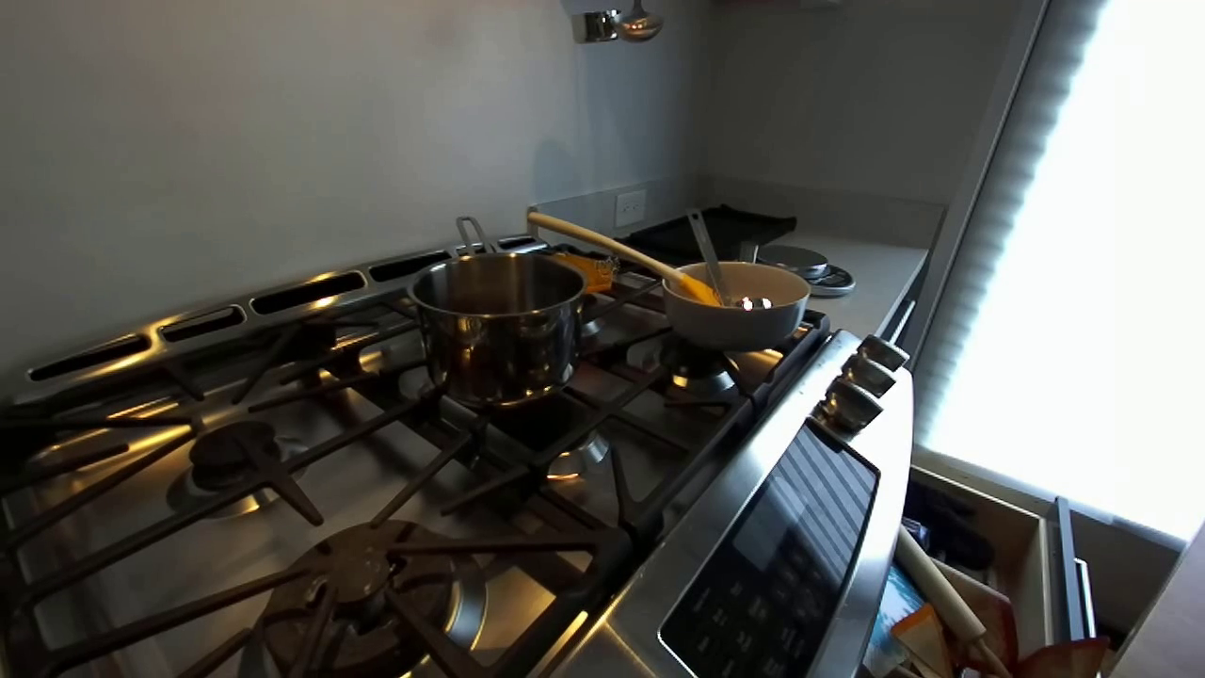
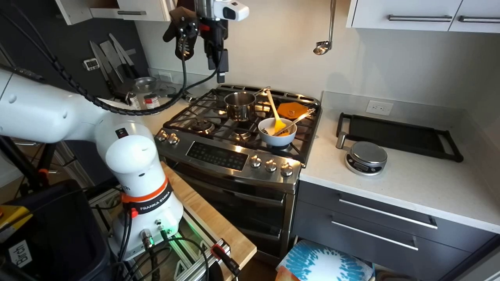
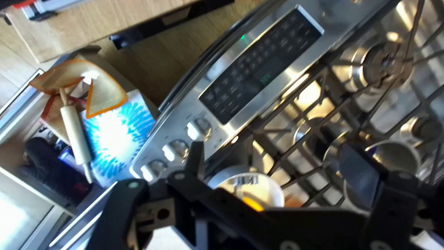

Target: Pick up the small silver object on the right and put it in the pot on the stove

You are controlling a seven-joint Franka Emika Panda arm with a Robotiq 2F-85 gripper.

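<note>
Abutting the bench [image 2: 429, 185] at its left edge: stove [image 2: 253, 173]. Black tray [image 2: 394, 134] by bench's back edge. Pot [image 1: 499, 353] on stove's rear-middle grates. End effector [image 3: 274, 158] high up, fingers wide apart. Scale [image 2: 368, 151] near bench's left edge; small silver cylinder [image 2: 341, 140] just beside it, tray-side.

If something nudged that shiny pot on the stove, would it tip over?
Probably not easily: the pot looks wider than tall. It may slide instead, its smooth metal standing on bare stove grates. Its polished outside would likely be slippery.
</note>
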